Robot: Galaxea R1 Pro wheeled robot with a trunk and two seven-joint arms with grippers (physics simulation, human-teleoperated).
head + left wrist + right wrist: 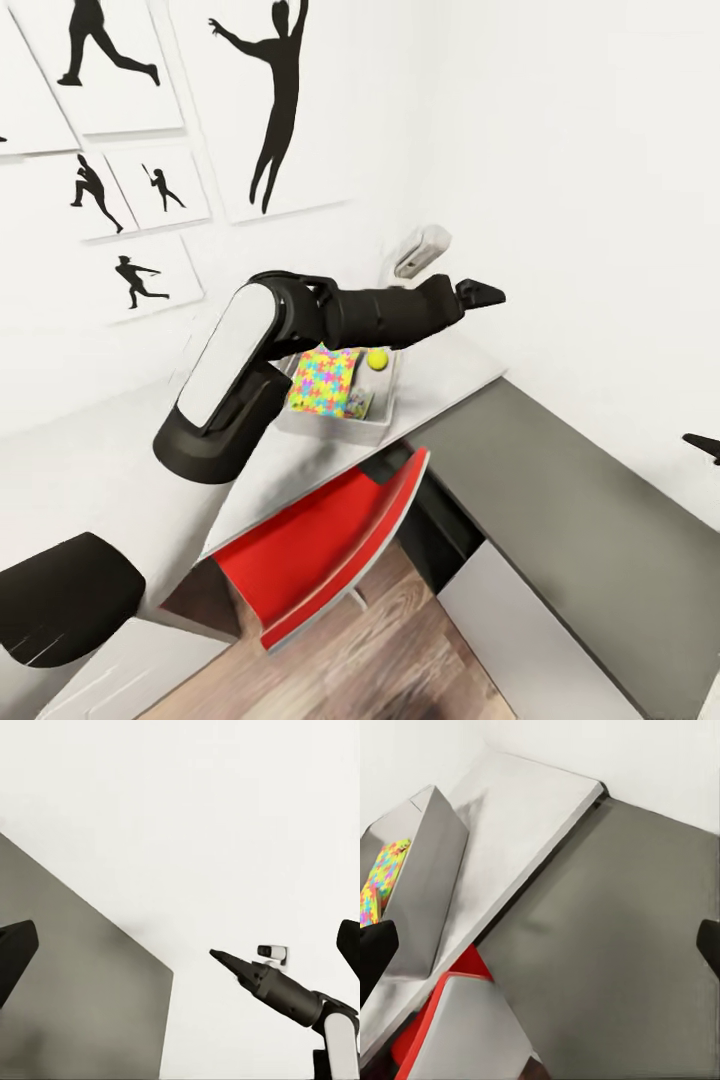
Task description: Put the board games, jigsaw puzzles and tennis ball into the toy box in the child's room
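From the head view, the light grey toy box with sloping sides (372, 428) sits on the light grey and dark grey L-shaped bench (560, 500), near the white wall. Inside it lies a thin bright puzzle square of yellow, pink, green and blue pieces (322, 382), and the small yellow-green tennis ball (377, 359) rests beside it. A small colourful thing lies just by the puzzle, too small to name. The black right tool (482, 293) reaches out above the box and past it; I cannot tell here how its jaws stand. A red chair (320, 545) is tucked under the bench. Black baseball-player prints (275, 100) hang on the wall.

In the left wrist view, the left tool's two fingers (15, 952) stand wide apart with nothing between them. Across the way is the right tool (225, 961); I cannot tell if it is open.

In the right wrist view, the right tool's fingers (376, 954) are spread wide and hold nothing. The box wall (427, 877) is close, with puzzle colours peeking in.

I think a puzzle square is light, thin and a bit bendy, so pinch it by an edge. The ball is light and may roll, so squeeze it across its middle
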